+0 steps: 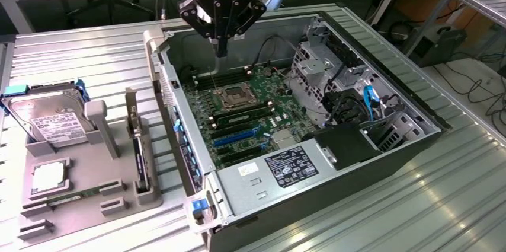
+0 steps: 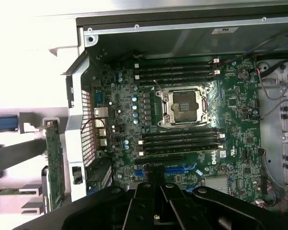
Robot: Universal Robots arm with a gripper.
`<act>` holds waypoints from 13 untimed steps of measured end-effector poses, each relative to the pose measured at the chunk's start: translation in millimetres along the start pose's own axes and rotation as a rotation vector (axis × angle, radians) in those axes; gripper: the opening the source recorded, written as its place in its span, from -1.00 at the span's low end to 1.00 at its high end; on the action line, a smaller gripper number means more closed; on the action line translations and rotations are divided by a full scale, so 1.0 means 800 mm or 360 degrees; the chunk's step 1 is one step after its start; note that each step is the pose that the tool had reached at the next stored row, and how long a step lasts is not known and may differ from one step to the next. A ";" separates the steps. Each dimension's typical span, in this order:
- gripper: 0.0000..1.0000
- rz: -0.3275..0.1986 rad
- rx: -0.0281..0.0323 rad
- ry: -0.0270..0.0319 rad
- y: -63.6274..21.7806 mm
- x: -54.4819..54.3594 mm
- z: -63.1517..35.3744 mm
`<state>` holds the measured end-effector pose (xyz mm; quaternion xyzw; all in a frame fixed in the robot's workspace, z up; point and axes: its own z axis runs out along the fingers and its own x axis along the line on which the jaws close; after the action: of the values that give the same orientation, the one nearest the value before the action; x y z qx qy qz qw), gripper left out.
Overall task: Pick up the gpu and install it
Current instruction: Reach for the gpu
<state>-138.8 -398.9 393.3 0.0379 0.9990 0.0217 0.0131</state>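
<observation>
The gpu (image 1: 141, 157) stands on edge in a slot of the grey holder tray (image 1: 118, 195), at the exterior view's left, outside the open computer case (image 1: 411, 139). It is a thin dark card with a metal bracket at its far end. In the wrist view the gpu (image 2: 54, 163) appears beside the case's rear wall. My gripper (image 1: 221, 49) hangs above the far part of the motherboard (image 1: 273, 107), well away from the gpu. Its fingers are shut together with nothing between them. In the wrist view my gripper (image 2: 156, 184) points down over the motherboard.
On the tray a hard drive (image 1: 46, 120) stands in a cradle, with a processor chip (image 1: 49, 176) and a green memory stick (image 1: 75, 195) nearer. Inside the case are the empty CPU socket (image 1: 236, 96), blue slots (image 1: 233, 137), the power supply (image 1: 291, 166) and a drive cage (image 1: 320, 68).
</observation>
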 end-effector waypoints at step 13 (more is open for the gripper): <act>-0.79 0.0000 0.00000 0.00000 0.000 0.004 0.000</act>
<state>-142.4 -398.9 393.3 0.0379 0.9990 0.0217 0.0131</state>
